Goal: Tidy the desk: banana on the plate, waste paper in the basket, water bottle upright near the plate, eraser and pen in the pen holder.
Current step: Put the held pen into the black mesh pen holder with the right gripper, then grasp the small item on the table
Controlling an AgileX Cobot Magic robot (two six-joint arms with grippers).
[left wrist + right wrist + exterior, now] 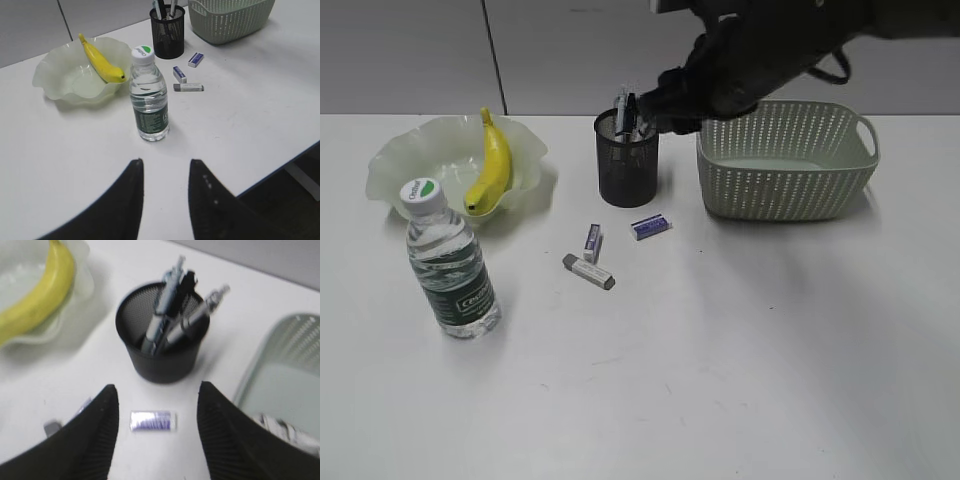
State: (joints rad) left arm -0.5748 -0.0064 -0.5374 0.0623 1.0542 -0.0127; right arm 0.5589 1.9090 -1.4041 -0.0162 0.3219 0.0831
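one banana (492, 165), one plate (395, 160), one water bottle (450, 265), three erasers (592, 241), one pen holder (627, 160), one basket (786, 160), several pens (170, 305)

Plain white tabletop (770, 380) against a grey panelled wall (410, 50), under soft, even light.

Far beyond the left claw (166, 165), the tabletop ends at the wall, where a thin dark vertical seam (492, 55) divides two flat grey panels. To the right of that claw the tabletop's front edge cuts off diagonally, with dark floor (280, 210) below it and a pale bar (302, 177), perhaps part of the frame, crossing the gap. Ahead of the right claw (157, 390) the same grey wall closes the far corner. Shadows on the white surface are faint and blurred.
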